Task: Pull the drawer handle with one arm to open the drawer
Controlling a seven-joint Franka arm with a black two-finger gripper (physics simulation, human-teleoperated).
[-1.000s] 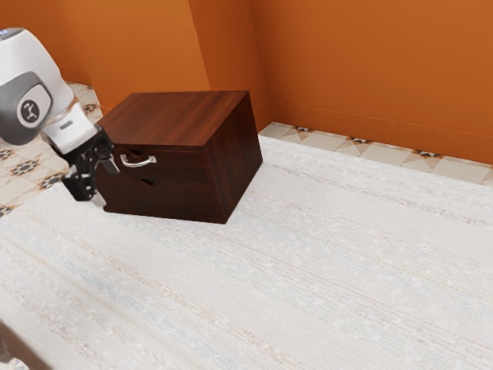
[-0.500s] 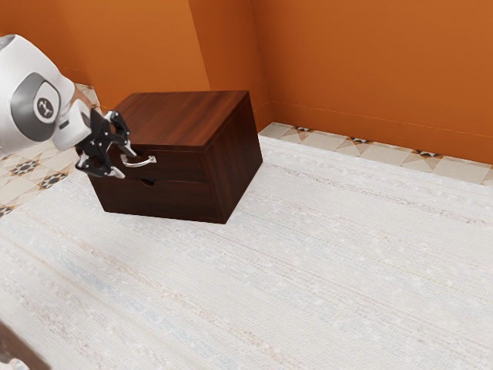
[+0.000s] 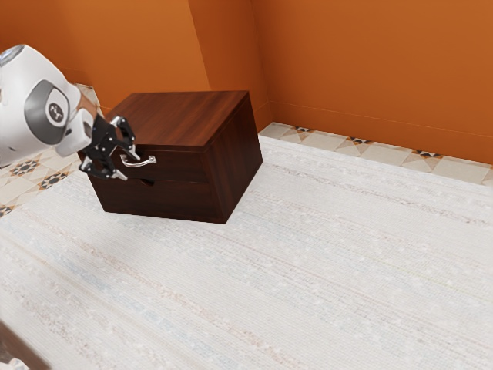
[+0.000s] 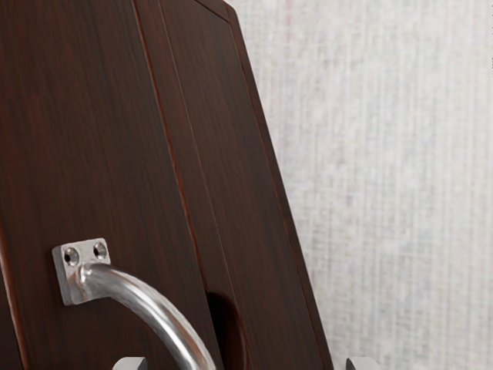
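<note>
The pincer (image 3: 119, 152) hangs spread wide at the silver handle (image 3: 140, 161), one finger above, one below, not clamping it. The upper drawer (image 3: 173, 164) looks flush in the dark cabinet (image 3: 185, 116) on the pale rug (image 3: 308, 254).

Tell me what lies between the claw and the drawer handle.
Nothing: the stretch is bare. The exterior view shows the open claw right at the silver handle, with only the dark drawer front behind it.
</note>
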